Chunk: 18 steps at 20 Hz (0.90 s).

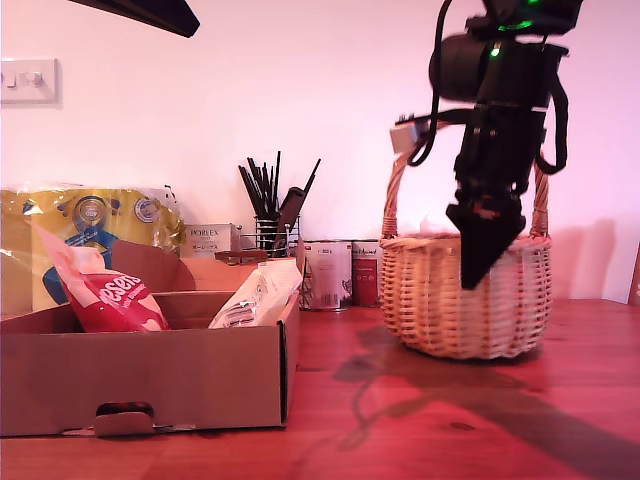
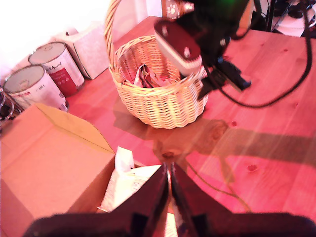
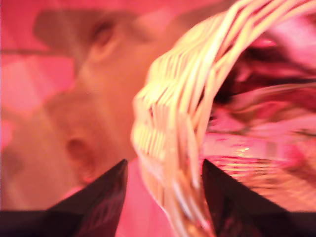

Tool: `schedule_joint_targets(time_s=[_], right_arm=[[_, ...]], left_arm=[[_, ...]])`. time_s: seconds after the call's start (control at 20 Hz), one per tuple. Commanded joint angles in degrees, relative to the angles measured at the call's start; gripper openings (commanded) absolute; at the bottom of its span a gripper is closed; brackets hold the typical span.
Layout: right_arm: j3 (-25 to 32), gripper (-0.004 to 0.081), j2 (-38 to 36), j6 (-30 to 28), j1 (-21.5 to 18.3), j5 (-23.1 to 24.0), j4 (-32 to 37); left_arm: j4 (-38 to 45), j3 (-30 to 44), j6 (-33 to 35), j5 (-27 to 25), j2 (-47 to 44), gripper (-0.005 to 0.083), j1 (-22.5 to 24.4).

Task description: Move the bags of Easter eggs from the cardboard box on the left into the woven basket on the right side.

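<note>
Wrist views: my second gripper [image 1: 487,262], jaws apart, hangs at the woven basket [image 1: 440,300] rim; my first gripper [image 2: 169,182], jaws together, hovers over a white bag [image 2: 129,183] in the cardboard box [image 1: 140,380]

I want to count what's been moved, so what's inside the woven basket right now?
Inside the woven basket, the first wrist view shows crinkly red-and-white wrapping. How many bags that makes, and anything beneath, is hidden by the basket wall and my second gripper.

basket handle [image 1: 395,190] arches over basket mouth; bare table [image 1: 420,420] between box [image 1: 150,375], basket [image 1: 465,300].
</note>
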<state>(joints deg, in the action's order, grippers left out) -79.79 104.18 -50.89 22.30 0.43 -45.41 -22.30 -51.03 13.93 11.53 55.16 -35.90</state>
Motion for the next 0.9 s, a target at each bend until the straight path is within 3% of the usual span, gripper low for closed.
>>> schedule_joint_targets(time_s=[0.0,0.1,0.35,0.85], right_arm=[[0.3,0.0057,0.8,0.2,1.6,-0.5,-1.4],[0.3,-0.0009,0.6,0.5,2.7,-0.5,-3.5],[0.3,-0.0011,-0.7,2.9,5.4,-0.7,-10.3],[0.3,-0.0011,-8.7,3.3,9.6,-6.6,-20.3]], left_arm=[[0.5,1.2,-0.3,0.2,-0.4,-0.0019,0.0],[0.5,1.2,-0.4,0.2,-0.4,-0.0019,0.0],[1.5,1.2,-0.5,0.2,-0.4,-0.0019,0.0],[3.9,1.2,-0.5,0.2,-0.3,-0.0019,0.0]])
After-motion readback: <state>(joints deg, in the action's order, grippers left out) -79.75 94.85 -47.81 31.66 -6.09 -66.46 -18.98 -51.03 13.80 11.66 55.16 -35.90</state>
